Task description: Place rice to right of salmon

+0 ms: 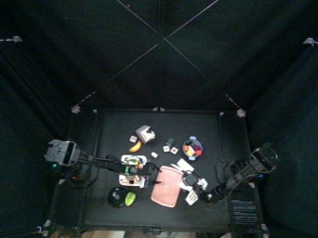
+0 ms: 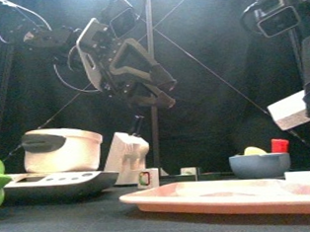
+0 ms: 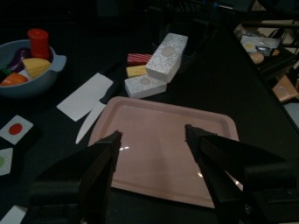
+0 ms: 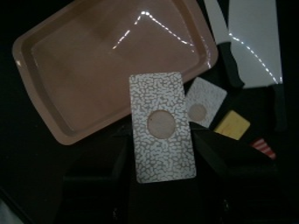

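A large flat pink tray is lying on the black table. It also shows in the top view (image 1: 165, 190), the front view (image 2: 215, 193) and the right wrist view (image 4: 105, 52). My left gripper (image 3: 152, 134) is open and empty and hangs above the tray's near end. It is high in the front view (image 2: 142, 84). My right gripper (image 4: 163, 157) is shut on the rice (image 4: 162, 109), a white speckled block. It holds the rice in the air beside the tray's edge. The rice also shows at the right of the front view (image 2: 292, 110).
A blue bowl (image 3: 24, 70) of toy food, a white toy knife (image 3: 84, 94) and a white carton (image 3: 170, 54) lie behind the tray. A white cooking pot (image 2: 61, 148) stands at the front left. A banana (image 1: 134, 145) and a green item (image 1: 115, 197) lie at the left.
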### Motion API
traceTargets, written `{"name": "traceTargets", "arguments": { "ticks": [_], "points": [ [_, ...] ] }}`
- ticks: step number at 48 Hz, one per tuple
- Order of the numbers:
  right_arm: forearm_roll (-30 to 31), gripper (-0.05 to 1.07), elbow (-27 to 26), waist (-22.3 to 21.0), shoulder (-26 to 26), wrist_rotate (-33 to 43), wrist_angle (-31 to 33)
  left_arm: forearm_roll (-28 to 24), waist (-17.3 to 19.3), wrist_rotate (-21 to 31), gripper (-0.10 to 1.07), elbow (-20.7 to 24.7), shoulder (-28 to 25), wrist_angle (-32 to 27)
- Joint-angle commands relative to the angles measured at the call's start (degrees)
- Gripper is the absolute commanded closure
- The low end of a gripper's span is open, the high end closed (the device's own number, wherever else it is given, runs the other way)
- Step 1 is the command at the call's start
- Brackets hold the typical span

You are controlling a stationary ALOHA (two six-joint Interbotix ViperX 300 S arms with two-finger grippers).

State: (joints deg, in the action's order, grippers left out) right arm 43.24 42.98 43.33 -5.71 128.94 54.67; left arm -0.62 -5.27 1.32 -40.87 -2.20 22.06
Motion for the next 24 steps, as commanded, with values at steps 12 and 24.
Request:
{"name": "traceTargets", "arguments": {
  "ticks": [12,24],
  "points": [
    [-5.36,0.53,-4.66,6.06,6.24,13.62,9.49,0.18,0.18,0.0,0.04,0.53,1.32,0.88],
    [-18.81,0.53,-5.01,7.91,6.59,13.89,23.2,0.18,0.18,0.0,0.04,0.53,1.32,0.88]
  ]
}}
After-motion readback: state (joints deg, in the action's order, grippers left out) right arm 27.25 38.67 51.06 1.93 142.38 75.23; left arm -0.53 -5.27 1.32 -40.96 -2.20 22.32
